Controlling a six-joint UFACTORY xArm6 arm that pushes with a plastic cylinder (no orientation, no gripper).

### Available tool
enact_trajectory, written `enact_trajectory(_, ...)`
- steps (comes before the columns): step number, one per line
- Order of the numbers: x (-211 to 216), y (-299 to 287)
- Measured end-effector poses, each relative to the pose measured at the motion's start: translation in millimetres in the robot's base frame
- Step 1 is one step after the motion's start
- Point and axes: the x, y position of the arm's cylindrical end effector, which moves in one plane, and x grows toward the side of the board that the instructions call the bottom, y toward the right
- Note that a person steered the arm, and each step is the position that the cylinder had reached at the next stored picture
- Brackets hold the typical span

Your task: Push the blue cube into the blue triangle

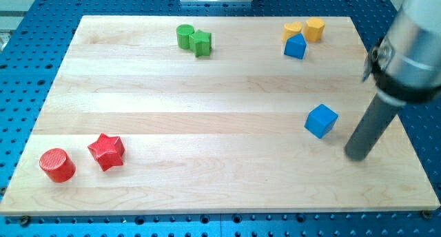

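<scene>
Blue cube block (321, 120) sits on the pale wooden board (207, 92), right side, about mid-height, corner turned toward the view's bottom, so rotated against the board edges; no long axis on a cube. My tip (357, 155) is down on the board just to the cube's right and slightly below it, apart, not touching. No jaws on this arm, only the dark rod, so nothing to clench or release. Blue triangle block (295, 46) is well above the cube near the board's top right, apex pointing up. Open wood between the two, nothing in the path. Touching the triangle from above: yellow heart block and yellow hexagonal block (315, 29). Top centre: green cylinder (185, 36) against green star-like block (202, 43). Bottom left: red star (106, 151), red cylinder (57, 165). Count: two blue, two yellow, two green, two red.
</scene>
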Motion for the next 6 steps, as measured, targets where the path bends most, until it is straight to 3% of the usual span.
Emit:
enact_trajectory(1,-11.0,-54.3)
enact_trajectory(3,-101.5,-35.5)
enact_trajectory(4,-90.6,-37.5)
enact_trajectory(5,-51.7,-25.5)
enact_trajectory(6,-69.1,7.2)
